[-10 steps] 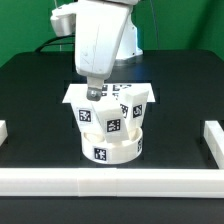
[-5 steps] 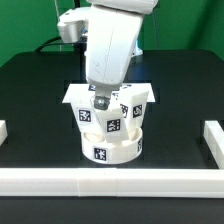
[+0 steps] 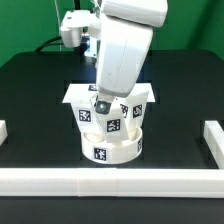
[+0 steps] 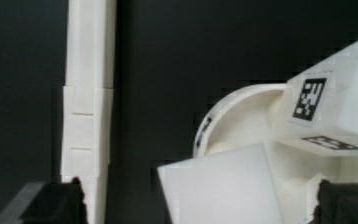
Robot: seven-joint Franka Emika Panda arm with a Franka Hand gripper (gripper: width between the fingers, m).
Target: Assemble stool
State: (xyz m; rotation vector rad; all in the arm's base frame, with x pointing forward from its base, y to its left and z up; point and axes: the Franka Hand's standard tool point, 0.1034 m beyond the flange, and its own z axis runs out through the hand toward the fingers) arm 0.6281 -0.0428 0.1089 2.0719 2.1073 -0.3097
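Several blocky legs (image 3: pixel 113 124) stood on the round stool seat (image 3: pixel 110 152), midway across the black surface (image 3: pixel 40 90); my claw (image 3: pixel 101 104) hung spread wide just above them, gripping nothing.

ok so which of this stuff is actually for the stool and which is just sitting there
For the stool:
- round seat
- tagged legs standing on the seat

Just sitting there:
- marker board, flat on the table behind the stool
- white border rails on the table, in from its edges
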